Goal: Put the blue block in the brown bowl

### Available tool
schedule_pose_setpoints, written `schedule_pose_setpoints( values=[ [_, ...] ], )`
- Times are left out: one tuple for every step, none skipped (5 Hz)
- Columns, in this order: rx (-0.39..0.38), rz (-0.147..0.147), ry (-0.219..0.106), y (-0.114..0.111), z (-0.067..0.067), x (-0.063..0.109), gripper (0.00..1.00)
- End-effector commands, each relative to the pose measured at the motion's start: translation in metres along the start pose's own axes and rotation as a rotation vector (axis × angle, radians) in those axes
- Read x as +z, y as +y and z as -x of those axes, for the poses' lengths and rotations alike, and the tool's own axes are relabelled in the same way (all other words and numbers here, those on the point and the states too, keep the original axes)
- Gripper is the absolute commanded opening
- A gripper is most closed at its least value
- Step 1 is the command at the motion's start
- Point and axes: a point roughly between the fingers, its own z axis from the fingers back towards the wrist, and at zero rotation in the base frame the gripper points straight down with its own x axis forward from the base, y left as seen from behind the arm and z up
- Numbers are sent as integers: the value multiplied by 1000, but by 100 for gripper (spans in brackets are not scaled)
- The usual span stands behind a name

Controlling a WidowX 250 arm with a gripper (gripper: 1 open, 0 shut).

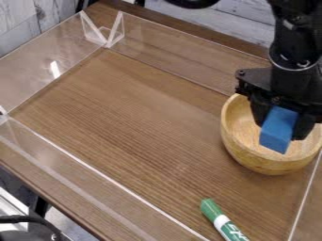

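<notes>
The blue block (280,130) hangs inside the mouth of the brown bowl (248,149), just above its floor, held upright. My black gripper (281,115) comes down from the top right and is shut on the blue block, its fingers clamped on the block's upper part. The bowl, round, light wood with a thick rim, sits at the right side of the wooden table. Its far rim is partly hidden behind the gripper.
A green and white marker (224,222) lies near the front edge, below the bowl. Clear acrylic walls (101,33) enclose the wooden tabletop (126,113), with a low transparent edge along the left and front.
</notes>
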Motion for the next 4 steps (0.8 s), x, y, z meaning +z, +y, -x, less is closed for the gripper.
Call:
schedule_pose_setpoints(
  values=[
    [14,49,-60,1,-10,18,0],
    [23,66,-54,3,-11,17,0],
    [30,78,-46,6,-12,15,0],
    [35,86,-40,7,-13,12,0]
  ],
)
